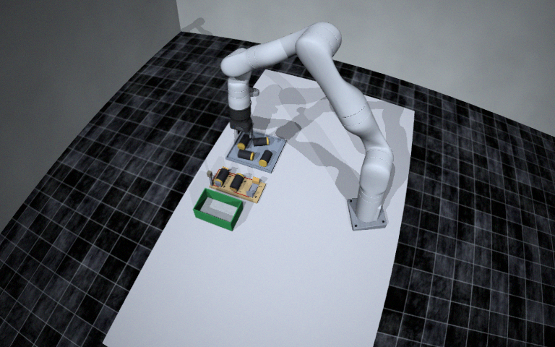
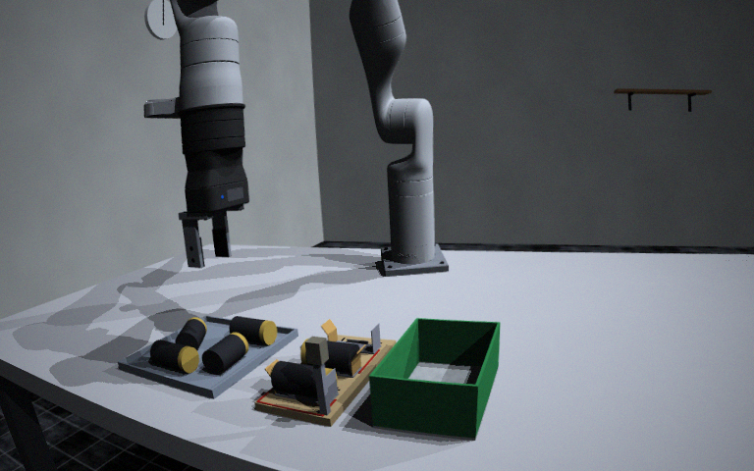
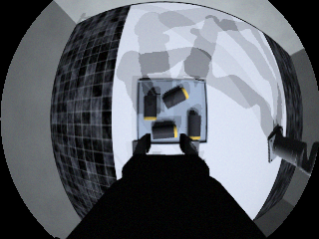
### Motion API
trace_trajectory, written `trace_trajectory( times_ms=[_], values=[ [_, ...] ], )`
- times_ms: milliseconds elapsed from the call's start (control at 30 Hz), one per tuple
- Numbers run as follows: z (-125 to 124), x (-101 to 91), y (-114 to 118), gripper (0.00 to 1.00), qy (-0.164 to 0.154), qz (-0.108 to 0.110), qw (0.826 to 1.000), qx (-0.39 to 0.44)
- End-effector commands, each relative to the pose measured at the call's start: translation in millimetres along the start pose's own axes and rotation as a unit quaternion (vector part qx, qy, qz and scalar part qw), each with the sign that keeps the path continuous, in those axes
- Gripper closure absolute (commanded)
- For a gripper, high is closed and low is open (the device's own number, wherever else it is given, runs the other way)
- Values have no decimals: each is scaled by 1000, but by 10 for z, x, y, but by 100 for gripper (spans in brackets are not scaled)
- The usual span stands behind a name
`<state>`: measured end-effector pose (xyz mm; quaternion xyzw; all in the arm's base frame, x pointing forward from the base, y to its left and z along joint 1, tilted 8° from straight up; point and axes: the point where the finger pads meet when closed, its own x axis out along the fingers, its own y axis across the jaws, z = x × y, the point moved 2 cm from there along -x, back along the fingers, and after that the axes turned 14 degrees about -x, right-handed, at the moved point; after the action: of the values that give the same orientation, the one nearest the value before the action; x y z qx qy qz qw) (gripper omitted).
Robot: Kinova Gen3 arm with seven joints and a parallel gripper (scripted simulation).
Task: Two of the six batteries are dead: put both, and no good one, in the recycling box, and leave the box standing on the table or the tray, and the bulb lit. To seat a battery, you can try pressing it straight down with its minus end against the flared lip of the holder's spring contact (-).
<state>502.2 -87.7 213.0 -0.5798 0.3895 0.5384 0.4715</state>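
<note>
My gripper (image 1: pixel 243 136) (image 2: pixel 208 259) (image 3: pixel 164 140) is open and empty, high above the grey tray (image 2: pixel 172 383). Four black batteries with yellow ends lie in it: one (image 1: pixel 243 142) (image 2: pixel 166 355) (image 3: pixel 150 106) back left, one (image 1: pixel 260 141) (image 2: pixel 190 334) (image 3: pixel 173 98) back right, one (image 1: pixel 245 155) (image 2: pixel 222 354) (image 3: pixel 162 130) front left, one (image 1: pixel 266 157) (image 2: pixel 249 330) (image 3: pixel 194 121) front right. The wooden holder (image 1: pixel 246 197) bears two batteries (image 1: pixel 221 176) (image 2: pixel 293 379) (image 1: pixel 236 181) (image 2: pixel 337 353); its right bay is empty. The bulb (image 1: pixel 209 174) (image 2: pixel 317 350) looks dark. The green recycling box (image 1: pixel 212 220) (image 2: pixel 425 406) stands upright, empty.
The holder stands between the tray and the box, close to the box. Upright metal contacts (image 1: pixel 252 189) (image 2: pixel 375 338) rise from its board. The bulb's post stands at its left end. The arm's base (image 1: pixel 369 225) (image 2: pixel 413 266) is at the right side of the table.
</note>
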Motion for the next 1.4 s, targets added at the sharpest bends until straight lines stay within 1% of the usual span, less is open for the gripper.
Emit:
trace_trajectory(
  times_ms=[0,467,967,1033,1367],
  values=[
    [-2,-10,-5,10,0,-1,1000,2],
    [-2,-9,-5,10,0,-1,999,33],
    [-2,-9,-5,10,0,-1,993,118],
    [-2,-9,-5,10,0,-1,993,118],
    [-2,-9,-5,10,0,-1,980,201]
  ],
)
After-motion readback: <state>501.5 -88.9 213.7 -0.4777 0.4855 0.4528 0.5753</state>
